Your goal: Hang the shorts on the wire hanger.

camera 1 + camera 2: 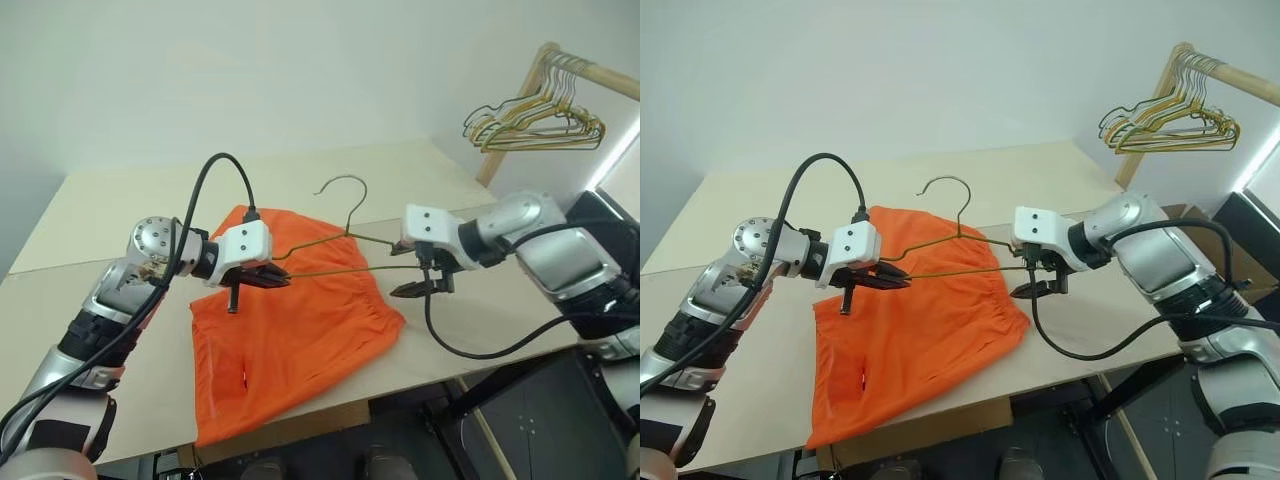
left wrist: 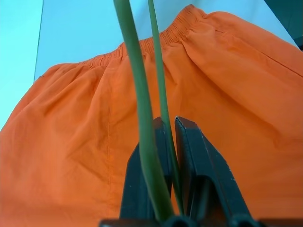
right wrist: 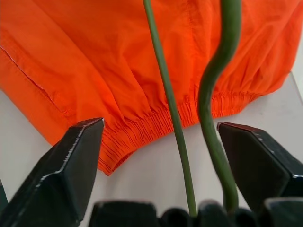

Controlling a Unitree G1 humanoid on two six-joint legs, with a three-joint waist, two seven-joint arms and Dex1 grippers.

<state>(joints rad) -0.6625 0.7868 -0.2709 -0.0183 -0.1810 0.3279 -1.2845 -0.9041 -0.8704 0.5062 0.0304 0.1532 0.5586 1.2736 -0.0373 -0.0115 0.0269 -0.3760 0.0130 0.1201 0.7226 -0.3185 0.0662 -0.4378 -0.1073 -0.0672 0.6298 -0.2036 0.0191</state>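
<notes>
We see the wire hanger lying left-right over the shorts: left gripper clamped on its left end, right gripper jaws apart around its right end.

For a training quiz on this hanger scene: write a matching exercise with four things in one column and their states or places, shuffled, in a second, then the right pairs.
Things:
1. left pincer
2. right pincer
3. shorts
4. bunch of hangers

States or places:
A. lying flat on the table
B. open, with the wire passing between its fingers
C. hanging from a wooden rail at the far right
D. shut on the wire hanger

Pairs: 1-D, 2-B, 3-A, 4-C
</notes>
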